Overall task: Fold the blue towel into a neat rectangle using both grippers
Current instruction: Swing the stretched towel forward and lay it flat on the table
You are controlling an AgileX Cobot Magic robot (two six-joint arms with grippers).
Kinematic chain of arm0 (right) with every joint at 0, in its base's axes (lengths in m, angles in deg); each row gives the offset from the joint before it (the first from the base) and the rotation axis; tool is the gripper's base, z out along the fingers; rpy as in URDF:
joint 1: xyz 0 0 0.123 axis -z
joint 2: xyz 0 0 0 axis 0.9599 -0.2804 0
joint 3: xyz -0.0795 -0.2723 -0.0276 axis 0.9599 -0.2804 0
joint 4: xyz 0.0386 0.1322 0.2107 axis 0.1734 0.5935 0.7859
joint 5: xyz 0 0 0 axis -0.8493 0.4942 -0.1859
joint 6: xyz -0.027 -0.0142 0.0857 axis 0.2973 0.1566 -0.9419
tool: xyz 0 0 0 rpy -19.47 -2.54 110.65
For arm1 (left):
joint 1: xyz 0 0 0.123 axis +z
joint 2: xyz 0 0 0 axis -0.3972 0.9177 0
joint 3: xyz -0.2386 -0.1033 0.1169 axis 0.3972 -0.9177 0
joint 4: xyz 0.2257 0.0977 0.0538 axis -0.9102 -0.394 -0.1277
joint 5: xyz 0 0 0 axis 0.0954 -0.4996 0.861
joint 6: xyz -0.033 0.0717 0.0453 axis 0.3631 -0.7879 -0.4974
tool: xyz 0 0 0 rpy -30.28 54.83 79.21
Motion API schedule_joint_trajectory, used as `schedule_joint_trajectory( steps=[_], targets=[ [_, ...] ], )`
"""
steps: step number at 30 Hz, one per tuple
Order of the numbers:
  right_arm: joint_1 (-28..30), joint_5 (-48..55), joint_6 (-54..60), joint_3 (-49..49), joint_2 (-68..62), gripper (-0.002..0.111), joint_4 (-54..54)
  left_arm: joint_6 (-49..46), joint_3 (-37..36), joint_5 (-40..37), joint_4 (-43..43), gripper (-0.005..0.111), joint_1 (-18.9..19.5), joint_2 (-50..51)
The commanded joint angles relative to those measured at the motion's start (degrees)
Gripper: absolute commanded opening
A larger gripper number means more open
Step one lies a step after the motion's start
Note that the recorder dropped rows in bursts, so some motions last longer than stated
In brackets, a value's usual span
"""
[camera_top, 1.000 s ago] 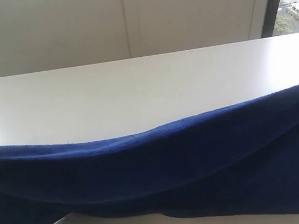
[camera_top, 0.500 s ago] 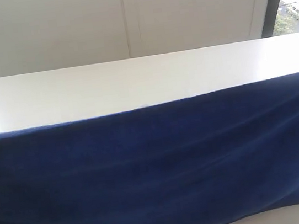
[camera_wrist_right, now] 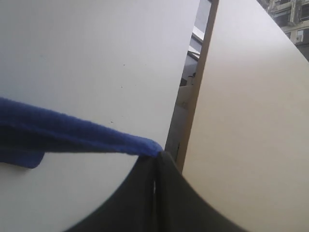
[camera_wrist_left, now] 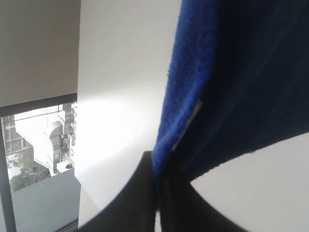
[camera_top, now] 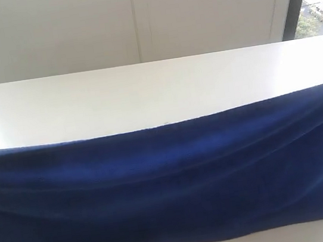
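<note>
Two tools: a left black pincer tool (camera_wrist_left: 157,193) and a right black pincer tool (camera_wrist_right: 155,186), one at each end of the cloth.
Left tool: pinched tight on one edge of the big, soft, deep blue plush towel (camera_top: 170,186), close to a small white tag (camera_wrist_left: 189,121) sewn on that edge.
Right tool: pinched tight on the tip of the far corner of the same towel, which runs away from it as a thin blue edge.
Towel place: held up in the air in front of the wide, flat white surface (camera_top: 145,93). It stretches right across the outside view like a curtain. Its top edge is nearly straight and dips a bit on the left. Soft folds sag across the middle.
Hidden: both tools are out of sight in the outside view, and I cannot tell if the bottom edge touches the surface.
Step now: I think the towel is lifted so one half can be laid over the other.
What could go wrong: the right tool holds only a tiny bit of corner, so a hard pull could make it slip out. If one tool goes lower or moves faster, the edges will not match and the fold will be crooked. If the tools come too close together, the middle may sag and bunch up.
</note>
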Motion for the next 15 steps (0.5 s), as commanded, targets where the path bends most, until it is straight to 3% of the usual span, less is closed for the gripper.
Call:
schedule_joint_trajectory(
  steps=[1, 5, 9, 15],
  targets=[
    [1.7, -3.1, -1.2, -0.3, -4.8, 0.000, -2.1, 4.1, 0.3, 3.5, -4.8, 0.000, -0.1, 8.6],
    [6.7, -12.1, -5.8, -0.3, -9.6, 0.000, -3.2, 17.9, 0.3, 14.3, -14.5, 0.000, 5.4, 15.4],
    [10.9, -20.5, -8.1, -0.3, -16.6, 0.000, -3.3, 20.0, 0.3, 28.2, -13.8, 0.000, 12.9, 22.1],
    [14.1, -29.8, -17.3, -0.3, -24.7, 0.000, -10.3, 20.9, 0.3, 37.6, -13.8, 0.000, 18.7, 30.7]
  ],
)
